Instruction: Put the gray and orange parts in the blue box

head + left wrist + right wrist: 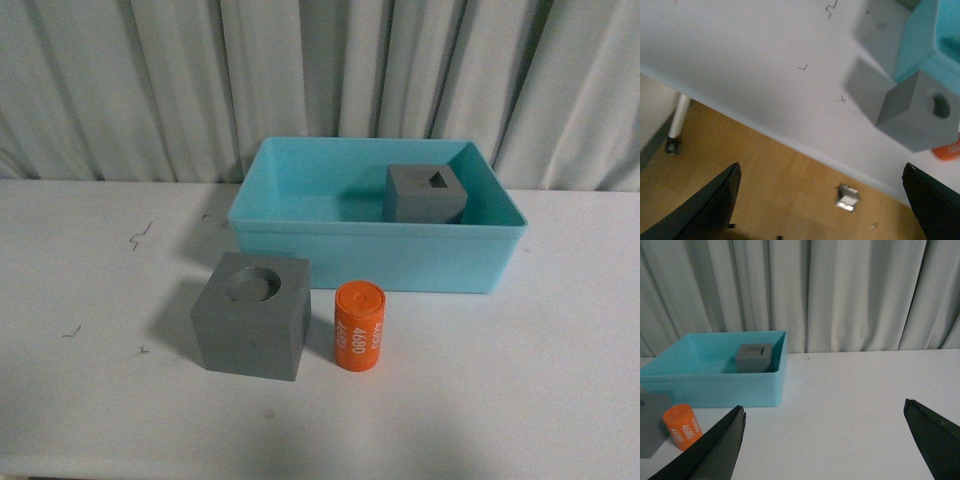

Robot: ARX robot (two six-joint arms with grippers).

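The far cube [425, 195] sits in the box [375, 262], upper centre of the front view. The near cube [250, 315] and cylinder [359, 326] wait just below it, outside. Your left gripper [821, 172] and right gripper [825, 407] are spread wide and empty. Next, probably, lower one over either piece and pinch.

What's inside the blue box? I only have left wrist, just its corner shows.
Observer: One gray cube with a triangular recess sits in the blue box, toward its back right.
Operator: Orange sliver past the other cube?
Observer: An orange cylinder marked 4680, upright on the table, right of the round-recess cube with a gap between them.
Operator: Right hand?
Observer: The right hand is open, nothing between its fingers.
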